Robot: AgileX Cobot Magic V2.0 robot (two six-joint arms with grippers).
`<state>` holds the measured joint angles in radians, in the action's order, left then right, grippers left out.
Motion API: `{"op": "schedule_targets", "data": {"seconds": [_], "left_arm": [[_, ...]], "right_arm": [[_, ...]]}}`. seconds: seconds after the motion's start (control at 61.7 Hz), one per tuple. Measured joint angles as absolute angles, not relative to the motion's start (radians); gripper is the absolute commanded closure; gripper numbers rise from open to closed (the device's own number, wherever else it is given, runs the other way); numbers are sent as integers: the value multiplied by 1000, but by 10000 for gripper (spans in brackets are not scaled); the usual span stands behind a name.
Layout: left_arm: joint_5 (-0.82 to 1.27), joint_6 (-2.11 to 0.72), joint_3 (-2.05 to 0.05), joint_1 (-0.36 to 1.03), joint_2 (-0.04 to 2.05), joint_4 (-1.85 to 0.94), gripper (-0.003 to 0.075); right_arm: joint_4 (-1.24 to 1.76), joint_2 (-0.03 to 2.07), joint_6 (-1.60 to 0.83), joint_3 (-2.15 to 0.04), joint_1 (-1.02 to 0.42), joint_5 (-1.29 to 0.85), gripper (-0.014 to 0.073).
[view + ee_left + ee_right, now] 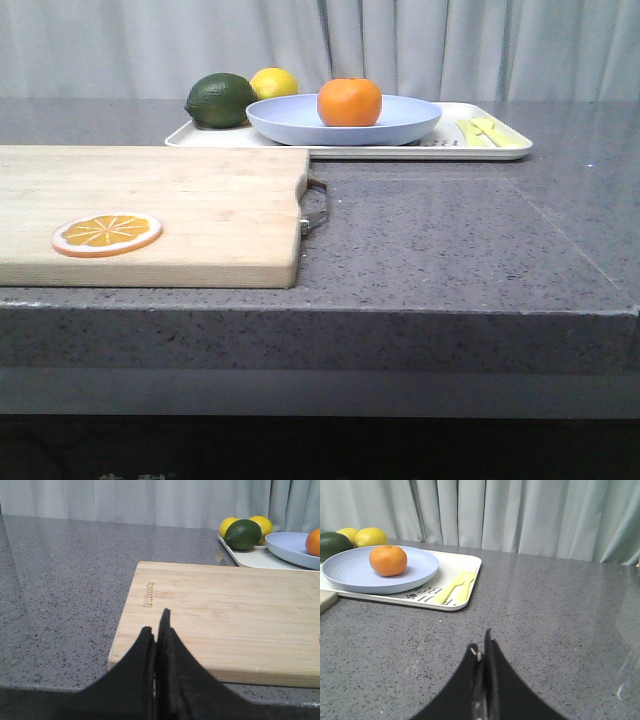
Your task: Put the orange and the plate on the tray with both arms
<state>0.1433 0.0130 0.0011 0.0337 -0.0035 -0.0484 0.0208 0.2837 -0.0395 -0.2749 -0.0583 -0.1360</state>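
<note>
Orange [349, 101] on plate [300, 125] hides tray [497, 152] center.

left gripper [156, 630]: matte black, two tapering pointed fingers, no markings | right gripper [483, 650]: same black tapering fingers, small pale fleck near tip of one finger

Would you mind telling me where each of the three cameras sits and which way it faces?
Front view: low at the table's near edge, facing forward over the cutting board to the tray; no part of the robot shows.
Left wrist view: behind the left gripper, its fingers shut, looking across the board toward the tray.
Right wrist view: behind the shut right gripper, over bare counter, facing the tray.
Shared: all three show the orange on the plate, beside a dark green fruit.
</note>
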Motion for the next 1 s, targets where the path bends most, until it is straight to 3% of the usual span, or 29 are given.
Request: {"op": "schedule_targets", "data": {"seconds": [0.746,1.005], "left_arm": [[142,13,1,34,-4,-48,738],[142,13,1,34,-4,-48,738]], "right_arm": [[21,284,-39,-273,-58,-132,706],[21,240,-39,-130,-58,-112,706]]}}
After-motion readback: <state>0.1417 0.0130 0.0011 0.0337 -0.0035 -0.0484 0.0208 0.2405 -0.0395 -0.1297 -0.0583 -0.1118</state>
